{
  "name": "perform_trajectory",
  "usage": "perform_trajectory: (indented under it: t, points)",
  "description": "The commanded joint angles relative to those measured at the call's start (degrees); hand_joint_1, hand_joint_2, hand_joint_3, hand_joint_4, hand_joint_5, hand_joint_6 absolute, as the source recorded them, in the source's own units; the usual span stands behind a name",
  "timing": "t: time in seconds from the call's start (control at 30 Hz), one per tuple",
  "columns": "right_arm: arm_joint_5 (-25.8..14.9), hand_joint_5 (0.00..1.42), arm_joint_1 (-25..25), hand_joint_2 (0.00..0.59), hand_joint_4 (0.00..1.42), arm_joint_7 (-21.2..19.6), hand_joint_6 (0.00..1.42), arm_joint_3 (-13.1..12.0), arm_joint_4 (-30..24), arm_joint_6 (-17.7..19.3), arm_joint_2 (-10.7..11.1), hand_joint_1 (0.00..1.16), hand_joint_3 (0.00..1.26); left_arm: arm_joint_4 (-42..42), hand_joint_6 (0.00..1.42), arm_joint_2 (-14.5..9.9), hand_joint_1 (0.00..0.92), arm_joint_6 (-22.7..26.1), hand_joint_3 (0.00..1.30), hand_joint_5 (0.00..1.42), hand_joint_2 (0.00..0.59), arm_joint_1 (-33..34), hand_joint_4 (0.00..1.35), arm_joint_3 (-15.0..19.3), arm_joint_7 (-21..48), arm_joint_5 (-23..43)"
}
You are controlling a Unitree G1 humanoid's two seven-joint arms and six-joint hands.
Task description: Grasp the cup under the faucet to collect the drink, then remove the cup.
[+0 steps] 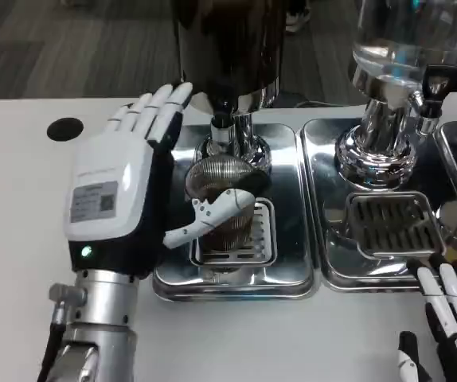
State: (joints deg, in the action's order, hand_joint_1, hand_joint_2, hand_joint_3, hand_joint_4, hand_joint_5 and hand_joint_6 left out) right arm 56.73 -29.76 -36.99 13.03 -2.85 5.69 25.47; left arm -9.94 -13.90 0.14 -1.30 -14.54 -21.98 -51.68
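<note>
The left hand (129,187) lets go of the cup (224,199), thumb across its near side, on the drip tray (284,274) under the faucet (222,119). The right hand (451,318) rests open at near right on the surface (13,239).

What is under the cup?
The cup stands on a slotted metal grate in a shiny drip tray. The left hand and the cup cover part of the grate.

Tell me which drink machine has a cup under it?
The dark dispenser beside the left hand has the ribbed cup. The clear dispenser has only a bare drip grate.
</note>
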Motion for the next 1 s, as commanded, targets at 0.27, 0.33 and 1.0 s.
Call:
perform_trajectory:
  t: [0.27,0.33,1.0]
  points:
    - [-2.0,0.0,-0.1,0.507,0.0,-1.7,0.0,-0.9,0.6,2.6,0.2,0.2,0.06,-4.0,0.14,-2.7,0.0,-2.5,0.17,0.14,0.077,-8.9,0.0,3.7,-1.3,1.5]
    - [-2.2,0.0,0.2,0.507,0.0,-1.5,0.0,-0.8,0.6,2.7,0.2,0.2,0.06,-3.8,0.14,-3.2,0.0,-3.4,0.17,0.14,0.076,-10.8,0.0,4.3,-2.0,1.7]
    - [-7.8,0.0,6.2,0.29,0.0,14.1,0.01,-0.7,-10.6,3.1,-1.9,0.35,0.0,10.2,0.12,-8.0,0.0,-10.1,0.17,0.13,0.074,-24.0,0.0,3.1,-14.0,-1.8]
